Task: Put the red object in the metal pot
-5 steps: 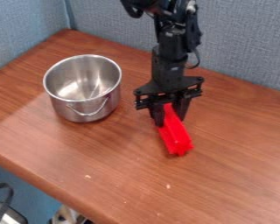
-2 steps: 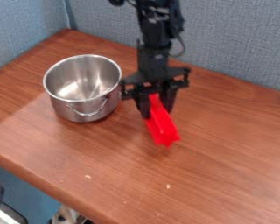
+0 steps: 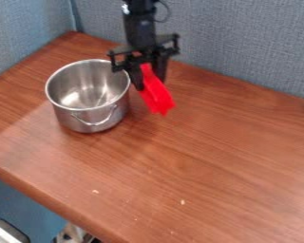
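The red object (image 3: 156, 95), a long bright red bar, hangs tilted in the air with its top end between the black fingers of my gripper (image 3: 147, 68), which is shut on it. Its lower end points down and to the right, clear of the wooden table. The metal pot (image 3: 86, 92), shiny steel with a silvery inside and nothing in it, stands on the table just left of the gripper. The bar hangs beside the pot's right rim, not over its opening.
The wooden table (image 3: 205, 161) runs out to the right and front, its front-left edge dropping off at the lower left. A blue-grey fabric wall (image 3: 256, 38) stands behind. The arm comes down from the top of the view.
The gripper has lifted the red object off the table and carried it up and to the left, from right of the pot to close beside the pot's right rim.
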Tool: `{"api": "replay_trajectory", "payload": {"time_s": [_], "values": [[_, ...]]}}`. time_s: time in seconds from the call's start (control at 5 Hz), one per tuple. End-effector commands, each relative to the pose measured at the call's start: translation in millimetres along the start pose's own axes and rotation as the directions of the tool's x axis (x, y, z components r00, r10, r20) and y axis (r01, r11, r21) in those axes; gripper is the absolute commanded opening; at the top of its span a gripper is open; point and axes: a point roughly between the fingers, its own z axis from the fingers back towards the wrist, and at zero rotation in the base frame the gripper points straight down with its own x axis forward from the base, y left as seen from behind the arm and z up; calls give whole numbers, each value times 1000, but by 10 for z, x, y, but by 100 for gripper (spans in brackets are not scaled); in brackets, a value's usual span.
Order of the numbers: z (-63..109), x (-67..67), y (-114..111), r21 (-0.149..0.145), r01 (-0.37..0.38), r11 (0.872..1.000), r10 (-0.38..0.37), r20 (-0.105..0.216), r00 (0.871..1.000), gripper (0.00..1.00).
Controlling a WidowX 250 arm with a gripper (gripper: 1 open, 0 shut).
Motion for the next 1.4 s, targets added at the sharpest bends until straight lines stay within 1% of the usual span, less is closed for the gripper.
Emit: {"api": "replay_trajectory", "payload": {"time_s": [0.0, 0.2, 0.6, 0.8, 1.0, 1.2], "values": [[442, 214, 105, -68, -54, 996, 55, 20, 998, 0], [429, 247, 87, -64, -73, 995, 75, 32, 997, 0], [286, 280, 110, -27, -50, 998, 52, 72, 996, 0], [127, 301, 229, -11, -30, 999, 31, 91, 995, 0], [-3, 319, 333, 7, -15, 1000, 14, 101, 995, 0], [-97, 299, 360, 20, 17, 1000, -18, 93, 996, 0]]}}
